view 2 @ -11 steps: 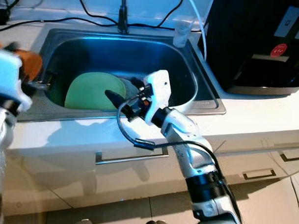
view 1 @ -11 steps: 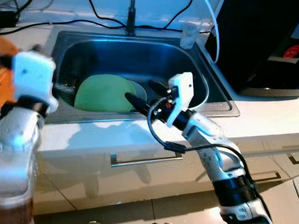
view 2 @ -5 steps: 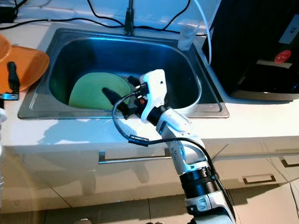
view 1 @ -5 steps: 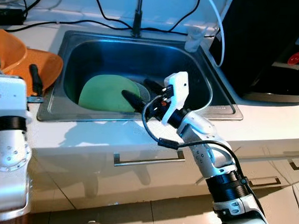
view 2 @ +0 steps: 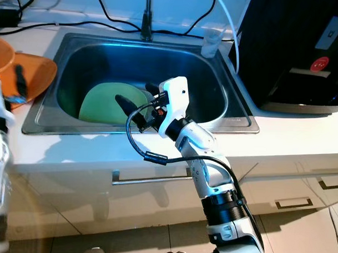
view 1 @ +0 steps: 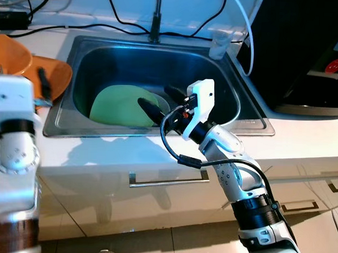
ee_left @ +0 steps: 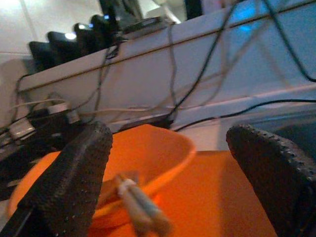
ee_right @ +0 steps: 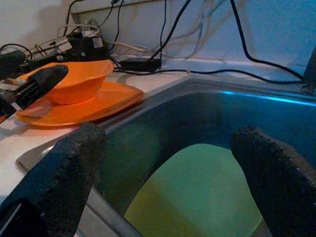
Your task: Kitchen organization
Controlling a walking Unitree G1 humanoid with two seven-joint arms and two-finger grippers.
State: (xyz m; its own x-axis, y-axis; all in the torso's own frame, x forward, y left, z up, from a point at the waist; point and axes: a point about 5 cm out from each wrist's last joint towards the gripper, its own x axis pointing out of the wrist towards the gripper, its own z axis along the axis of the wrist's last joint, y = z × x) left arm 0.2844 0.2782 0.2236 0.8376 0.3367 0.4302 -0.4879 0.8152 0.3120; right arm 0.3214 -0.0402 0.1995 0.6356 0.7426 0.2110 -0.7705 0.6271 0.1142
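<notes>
Nearest, below the front edge of the white surface (view 1: 301, 143), a cabinet drawer with a metal handle (view 1: 161, 182) faces the robot. The right gripper (view 1: 157, 101) reaches over the near rim of the steel sink (view 1: 252, 115), its two black fingers spread apart and holding nothing, poised just above a green plate (view 1: 120, 105) that lies in the basin, leaning toward the near left wall. The rest of the basin floor behind the plate looks bare. To the left of the sink, the left gripper (ee_left: 173, 163), fingers also wide apart and empty, points at an orange bowl (ee_left: 148, 153) sitting on an orange plate (view 2: 40, 72); something like a pair of chopsticks (ee_left: 140, 207) rests in the bowl, though it is blurred. Farther back, a small clear cup (view 1: 218, 45) stands at the sink's far right corner, black cables (view 1: 117, 13) trail along the wall, and a dark appliance (view 1: 305, 48) crowds the right side.
</notes>
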